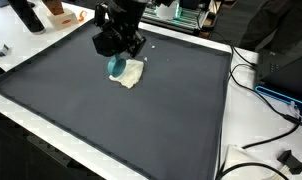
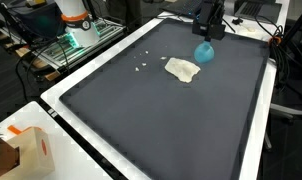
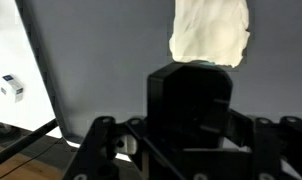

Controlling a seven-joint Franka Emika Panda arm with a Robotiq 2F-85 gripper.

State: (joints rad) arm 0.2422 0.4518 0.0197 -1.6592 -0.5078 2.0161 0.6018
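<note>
My gripper point(image 1: 118, 50) hangs over the far part of a large dark mat point(image 1: 121, 120). It is shut on a teal cup-like object point(image 1: 116, 68) that sticks out below the fingers. In one exterior view the teal object point(image 2: 204, 52) is just above one edge of a crumpled cream cloth point(image 2: 182, 68) lying flat on the mat. The cloth point(image 1: 130, 74) shows partly behind the held object. In the wrist view the gripper point(image 3: 191, 110) and its load form a dark block, and the cloth point(image 3: 211, 30) lies beyond it at the top.
A white table border point(image 2: 61, 100) rings the mat. Small white scraps point(image 2: 141, 66) lie near the cloth. Cables point(image 1: 263, 95) and a black device sit off the mat's side. A cardboard box point(image 2: 26, 150) stands at a corner. A small white item point(image 3: 11, 88) rests on the border.
</note>
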